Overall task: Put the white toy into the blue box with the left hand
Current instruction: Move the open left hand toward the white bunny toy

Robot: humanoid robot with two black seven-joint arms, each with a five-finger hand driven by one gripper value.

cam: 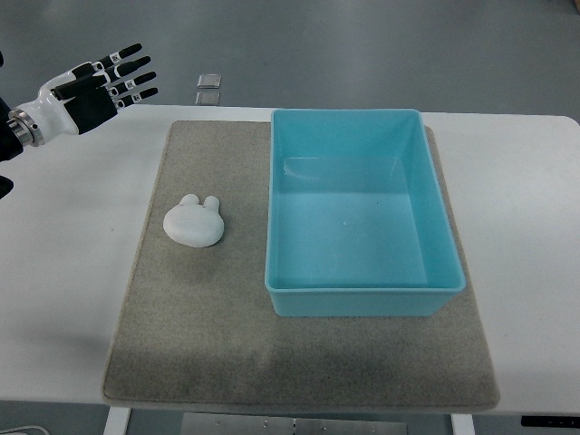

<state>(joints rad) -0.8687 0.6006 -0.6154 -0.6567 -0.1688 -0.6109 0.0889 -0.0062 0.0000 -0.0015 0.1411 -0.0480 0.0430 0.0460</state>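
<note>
- Fingers of the left hand (91, 89) are stretched out straight and side by side, holding nothing, at the table's far left corner.
- The white toy (194, 220), rabbit-shaped, lies on the grey mat (181, 335), just left of the blue box (362, 304), not touching it.
- The blue box sits on the mat, nothing inside.
- The white table (63, 272) carries the mat.
</note>
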